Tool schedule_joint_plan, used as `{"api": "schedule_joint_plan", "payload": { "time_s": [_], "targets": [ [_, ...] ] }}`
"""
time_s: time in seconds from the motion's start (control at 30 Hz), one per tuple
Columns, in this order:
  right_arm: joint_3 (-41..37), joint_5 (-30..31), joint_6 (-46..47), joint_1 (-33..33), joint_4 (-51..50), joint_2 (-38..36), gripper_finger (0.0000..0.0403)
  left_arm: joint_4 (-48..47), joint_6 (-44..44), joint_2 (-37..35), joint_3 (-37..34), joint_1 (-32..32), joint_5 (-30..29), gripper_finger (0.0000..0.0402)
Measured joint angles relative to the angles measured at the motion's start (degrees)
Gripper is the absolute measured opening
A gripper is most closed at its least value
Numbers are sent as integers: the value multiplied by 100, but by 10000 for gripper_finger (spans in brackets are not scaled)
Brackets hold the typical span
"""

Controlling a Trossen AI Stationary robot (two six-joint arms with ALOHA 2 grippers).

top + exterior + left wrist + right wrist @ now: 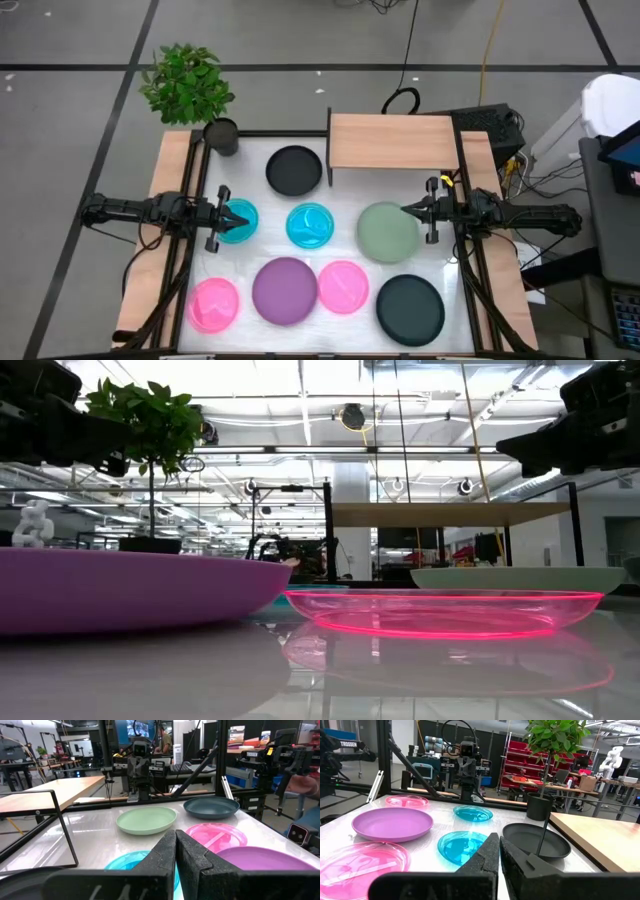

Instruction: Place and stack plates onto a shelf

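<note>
Light wood forms the top of the shelf (392,141), which stands empty on its thin black frame at the table's far edge, right of centre. All the plates lie on the white tabletop (340,195). The black plate (294,169) sits just left of the shelf, near the plant pot (221,135). The middle row holds a cyan plate (238,221), a second cyan plate (310,225) and the sage green plate (388,232). The near row holds a pink plate (214,303), the purple plate (285,290), a second pink plate (343,286) and the dark teal plate (410,308). The left gripper (216,221) hovers over the left cyan plate, fingers pressed together and empty. The right gripper (424,211) hovers over the sage green plate's rim, fingers likewise closed on nothing.
</note>
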Motion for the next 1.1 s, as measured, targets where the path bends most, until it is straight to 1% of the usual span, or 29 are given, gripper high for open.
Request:
{"api": "schedule_joint_plan", "payload": {
  "time_s": [0.8,0.83,0.93,1.1],
  "targets": [
    [0,1,-53,2,3,0,0,0,0,1,0,-2,2,17],
    [-2,1,40,0,3,0,0,0,2,0,0,0,0,17],
    [-1,-3,969,1,-4,0,0,0,2,1,0,-1,0,17],
    [118,-97,1034,7,256,10,0,0,2,1,-2,0,0,17]
  ]
}}
